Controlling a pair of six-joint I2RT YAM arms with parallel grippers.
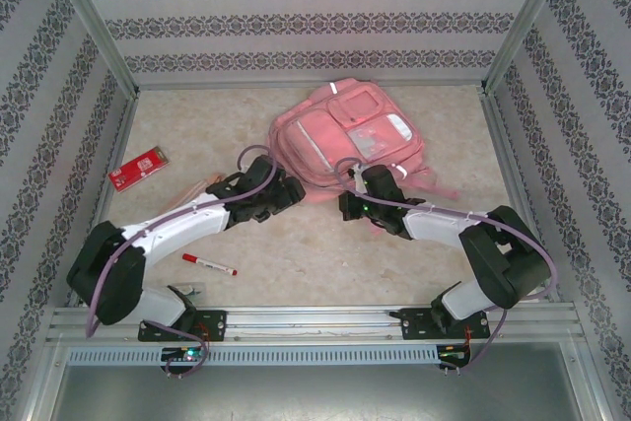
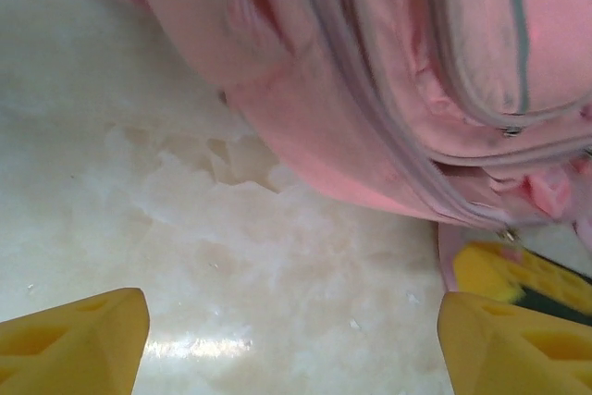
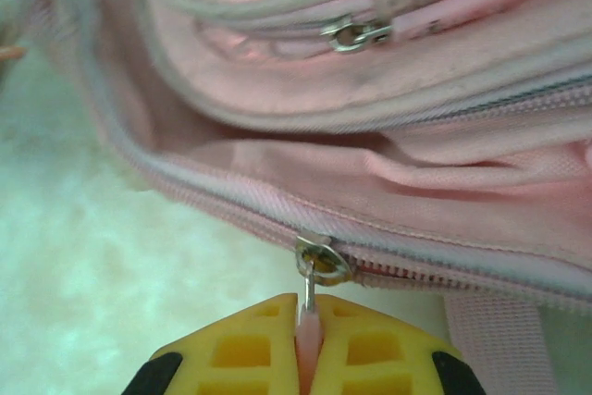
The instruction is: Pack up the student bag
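While L claw (image 2: 294, 339) gapes beside student bag (image 2: 370, 90), R claw (image 3: 308, 344) pinches its zip pull (image 3: 309, 314).

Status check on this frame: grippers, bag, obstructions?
Left gripper open, beside backpack. Right gripper shut on zipper pull. Backpack lies flat on table. Pen and red card off to the left, out of the way.

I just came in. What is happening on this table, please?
Two robot arms are working on the pink backpack, which lies on the table. The right gripper is shut on a pink zipper pull at the bag's near edge. The left gripper is open and sits just beside the bag, holding nothing. A red marker and a red card lie on the table to the left, not in the bag.
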